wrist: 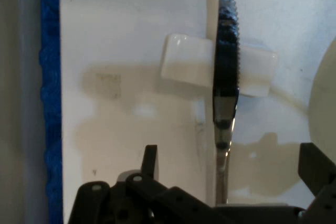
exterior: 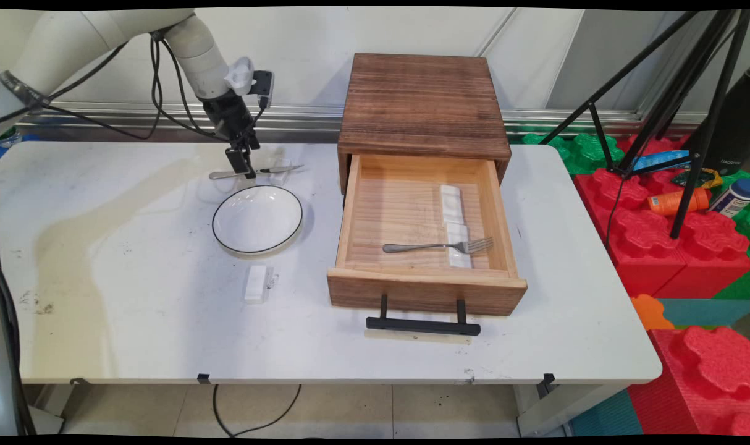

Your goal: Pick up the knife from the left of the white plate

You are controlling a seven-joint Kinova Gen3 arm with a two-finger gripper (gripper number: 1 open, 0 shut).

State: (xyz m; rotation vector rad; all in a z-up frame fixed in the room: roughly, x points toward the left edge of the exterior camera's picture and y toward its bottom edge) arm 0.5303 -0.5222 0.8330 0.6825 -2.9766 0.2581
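Hand view shows the end effector [wrist: 226,169] spread open astride a knife [wrist: 226,77] lying across a white rest [wrist: 184,61] on the table [wrist: 131,145]; an off-centre closing could flick it off.

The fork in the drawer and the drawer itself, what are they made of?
The fork looks like metal: grey, thin and a bit shiny. The drawer looks like light, unpainted wood, with grain lines running along its floor and front. Its handle is black and matte, probably metal, though it could be plastic.
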